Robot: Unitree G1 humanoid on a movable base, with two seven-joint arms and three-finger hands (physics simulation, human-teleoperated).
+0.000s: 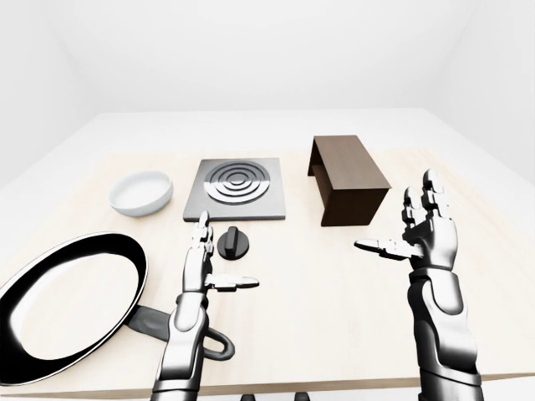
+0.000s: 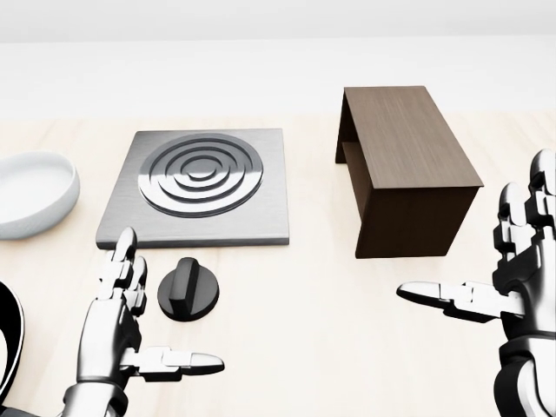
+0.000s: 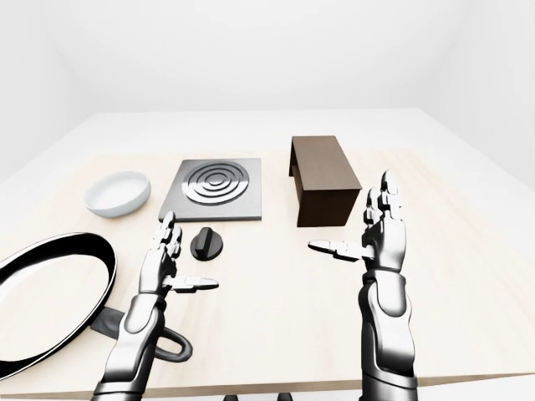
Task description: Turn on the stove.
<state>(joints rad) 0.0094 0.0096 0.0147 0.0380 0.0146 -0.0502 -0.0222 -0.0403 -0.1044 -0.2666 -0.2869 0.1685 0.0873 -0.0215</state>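
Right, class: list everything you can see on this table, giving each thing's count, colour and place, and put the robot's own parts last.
stove plate: one, grey with ringed burner, table centre.
knob: one, black, just below the stove plate.
bowl: one, white, left of the stove plate.
frying pan: one, white with black rim, lower left.
wooden shelf: one, dark brown, right of the stove plate.
table: one, pale wood.
left robot hand: one, silver, open, beside the knob.
right robot hand: one, silver, open, lower right.

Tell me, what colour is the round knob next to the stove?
The knob is black, with a raised bar across it. The head view shows it best.
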